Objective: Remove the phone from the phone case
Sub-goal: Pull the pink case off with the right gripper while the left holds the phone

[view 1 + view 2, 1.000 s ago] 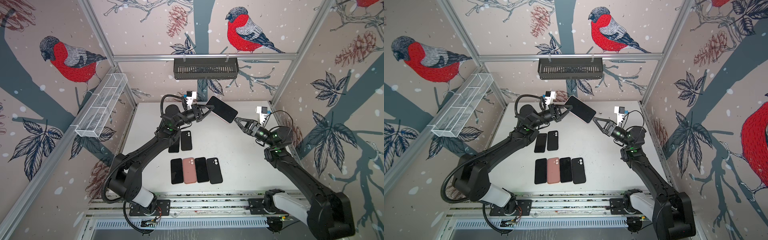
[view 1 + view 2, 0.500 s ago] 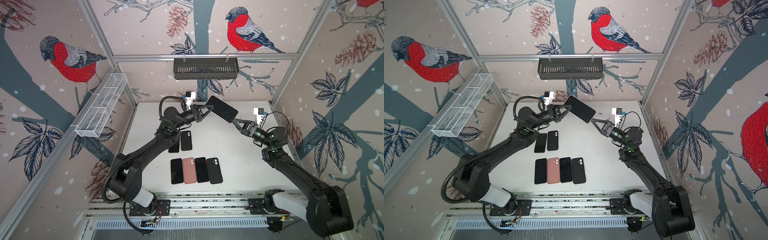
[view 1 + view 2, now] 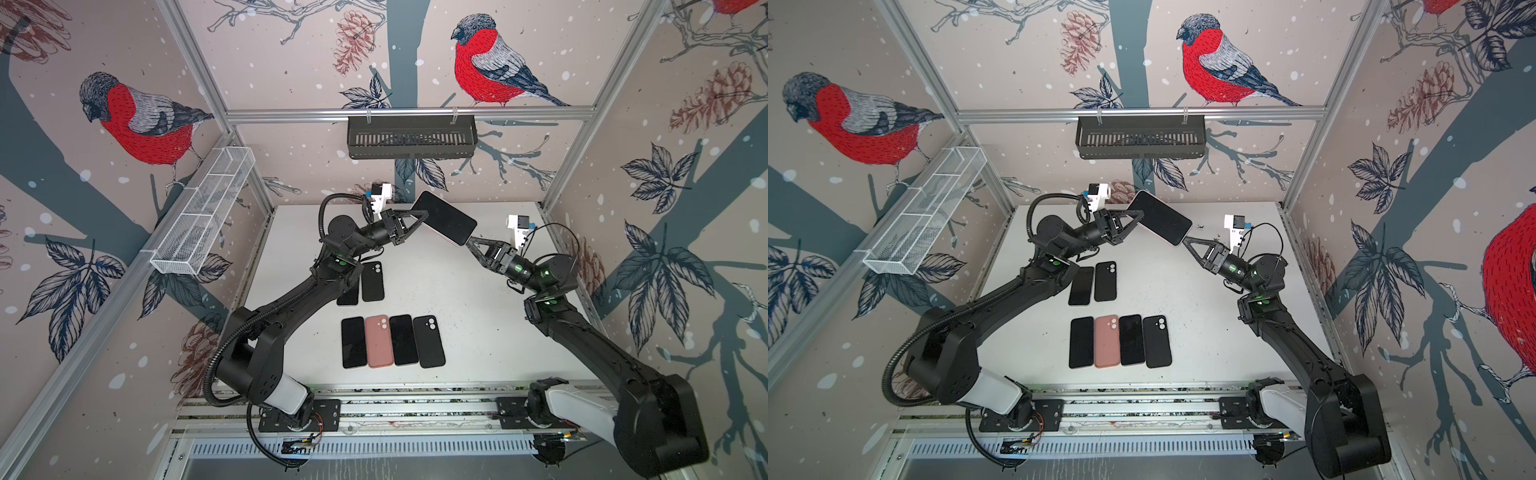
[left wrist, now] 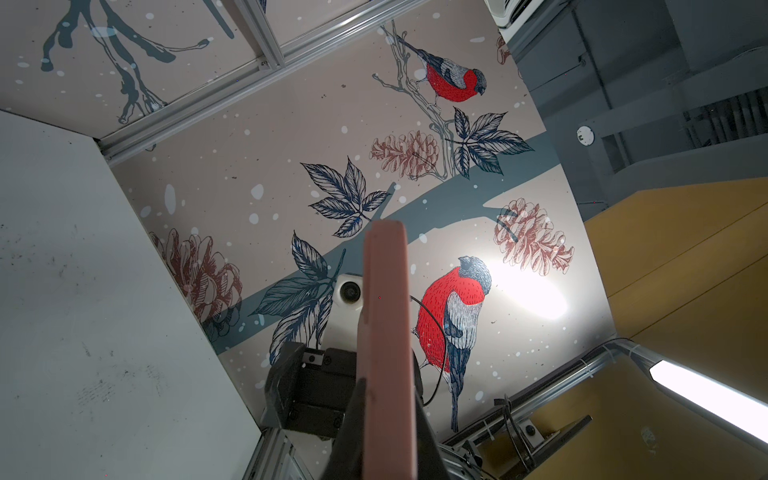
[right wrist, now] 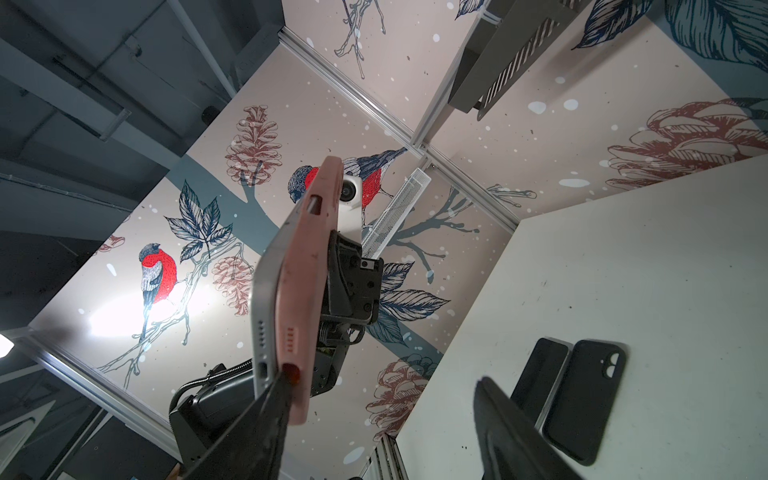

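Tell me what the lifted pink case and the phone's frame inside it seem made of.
The pink case looks like soft silicone or rubbery plastic, matte: no glare, rounded moulded cutouts. The phone frame seems metal: silver satin sheen, drilled speaker holes; could be painted plastic.

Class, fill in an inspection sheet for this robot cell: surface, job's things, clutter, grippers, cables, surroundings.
Surface: white table, scuffed, dark specks.
Job's things: phone in pink case, held aloft; one end seems parted from the case.
Clutter: row of four phones and cases; pair beside left arm.
Grippers: left gripper shut on the phone; right gripper open, one fingertip at phone's end.
Cables: black conduit loops near left base; thin wire at right wrist camera.
Surroundings: bird-print walls; black basket; white wire basket.
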